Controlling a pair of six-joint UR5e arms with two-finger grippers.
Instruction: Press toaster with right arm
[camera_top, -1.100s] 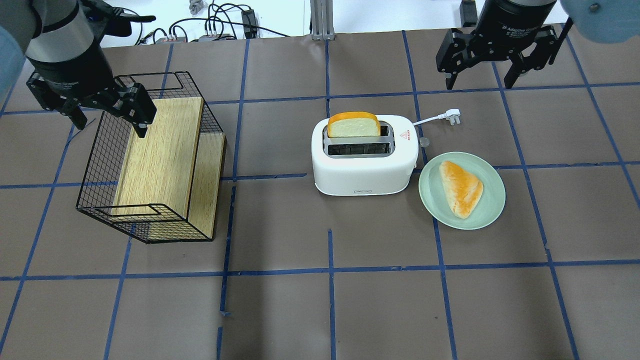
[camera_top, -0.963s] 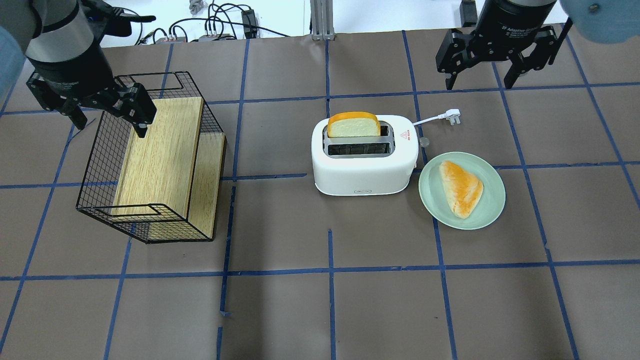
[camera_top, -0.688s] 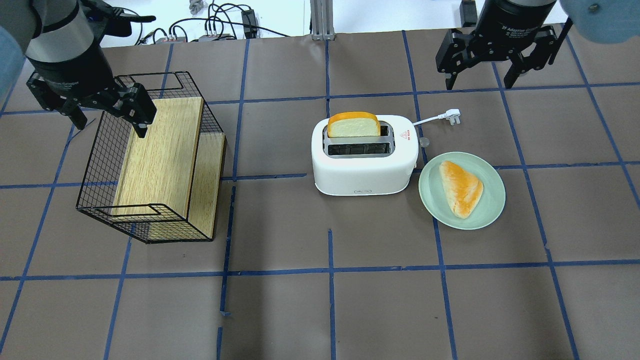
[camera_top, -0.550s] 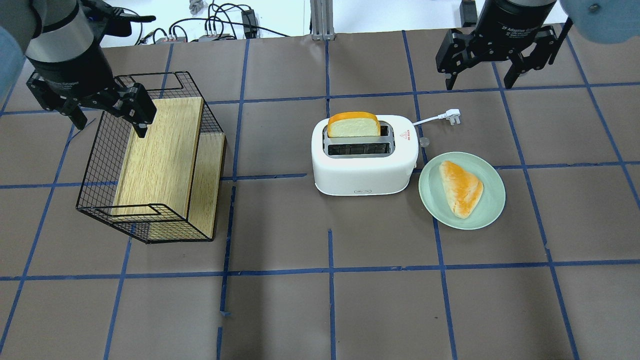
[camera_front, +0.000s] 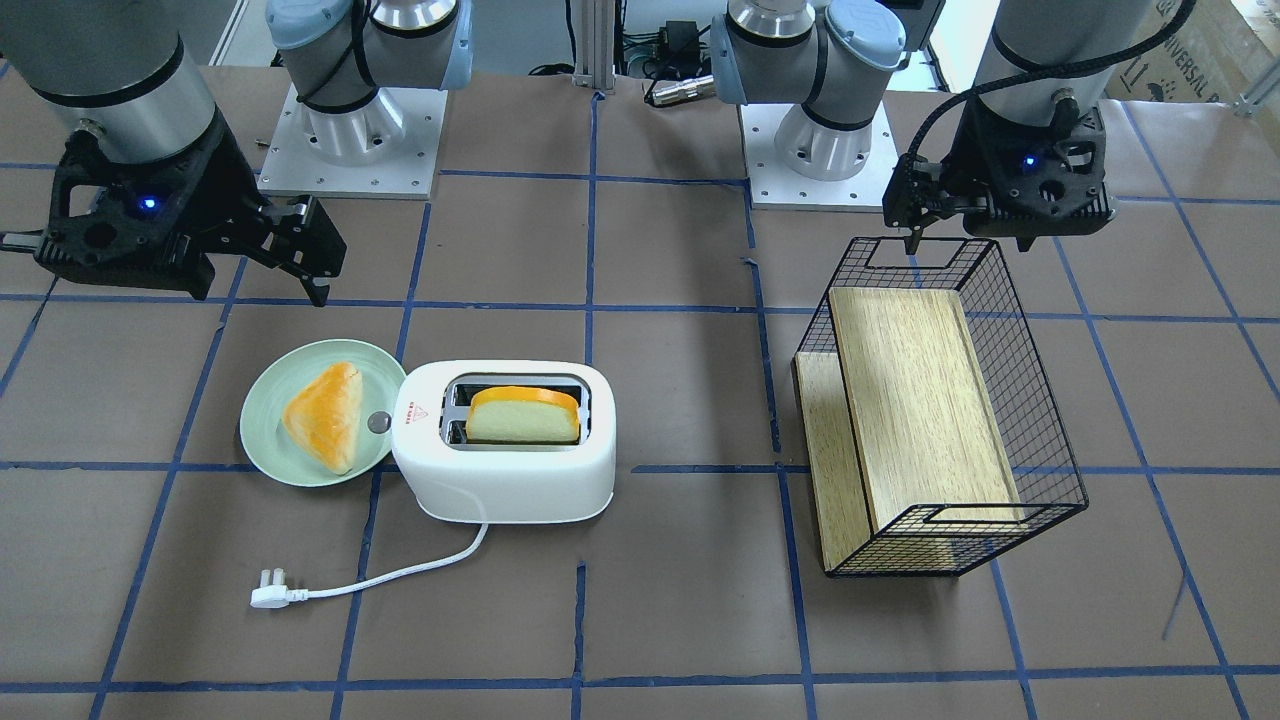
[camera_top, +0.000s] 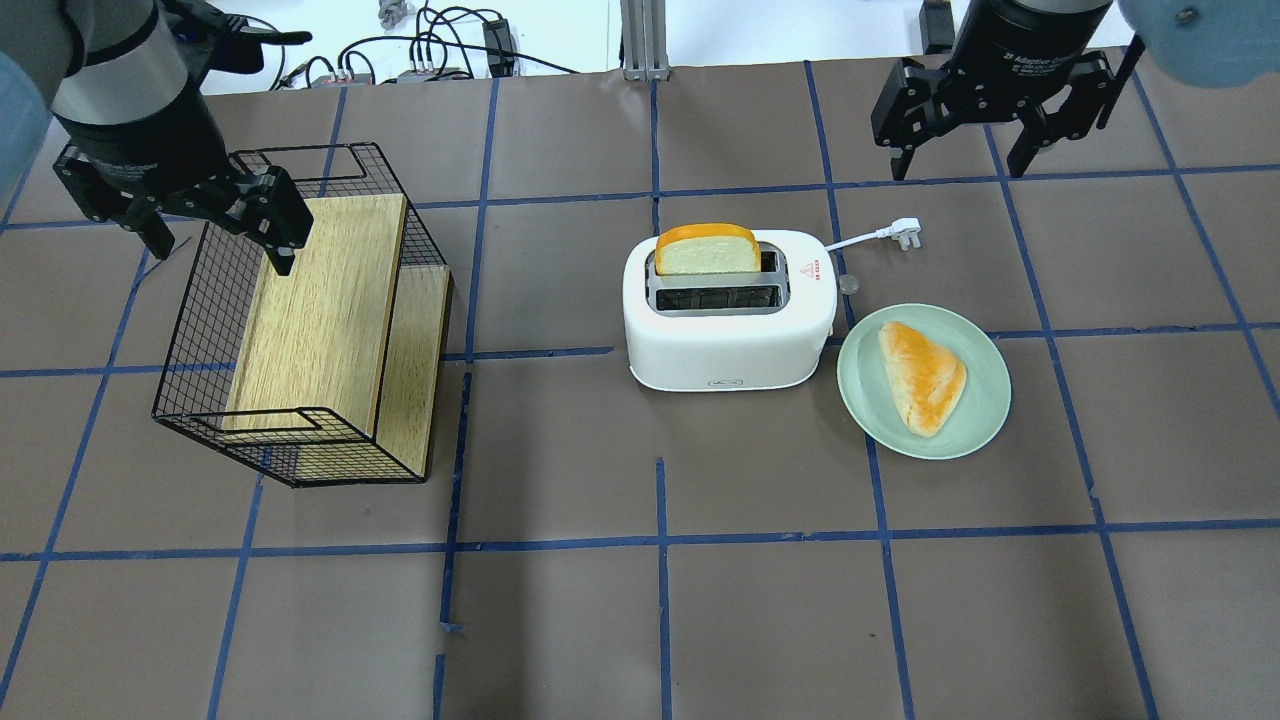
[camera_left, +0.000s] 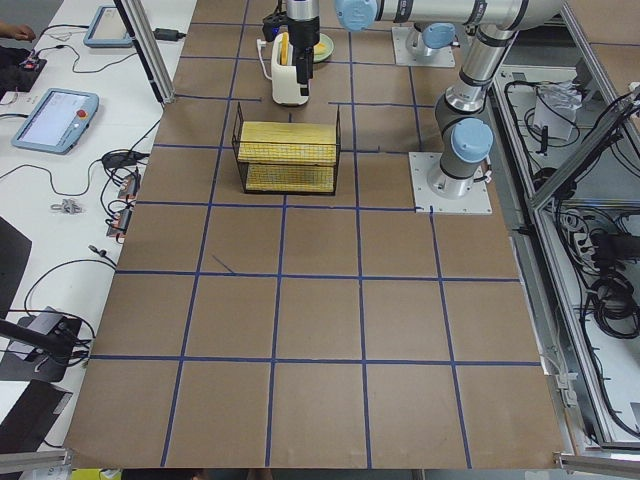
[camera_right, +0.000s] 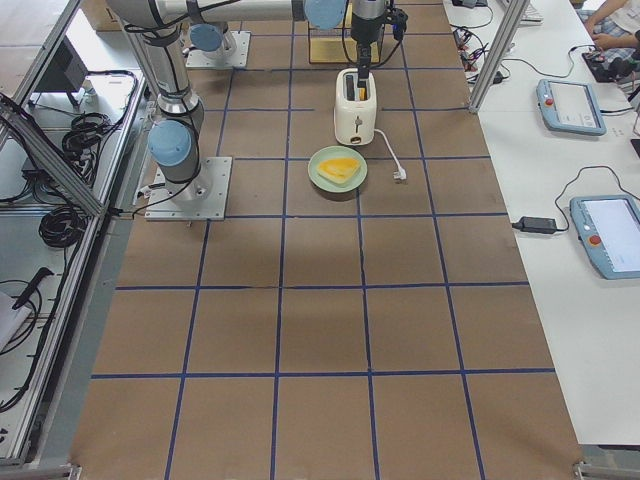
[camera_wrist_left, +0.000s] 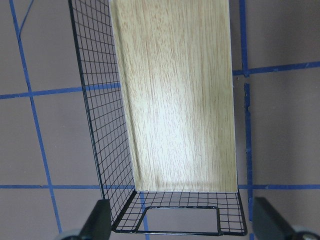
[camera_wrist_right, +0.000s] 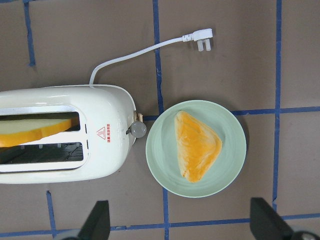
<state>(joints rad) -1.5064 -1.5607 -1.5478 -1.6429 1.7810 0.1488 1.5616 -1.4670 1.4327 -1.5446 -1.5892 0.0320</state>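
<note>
Brown paper with a blue tape grid covers the table (camera_top: 560, 620); a white bench (camera_right: 600, 330) with tablets (camera_right: 570, 105) runs along one side. Mid-table stands the toaster (camera_top: 728, 340), white and rounded, a bread slice (camera_top: 707, 250) upright in one slot, its grey knob (camera_wrist_right: 138, 129) toward the green plate (camera_top: 975, 420) just beside. Letters by its red triangle (camera_wrist_right: 101, 132) are too small to read. The right gripper (camera_top: 958, 170), marked "2F Adaptive", hangs spread wide and empty, well apart from it; the left gripper (camera_top: 222, 255), equally spread, is over the wire basket (camera_top: 200, 330).
</note>
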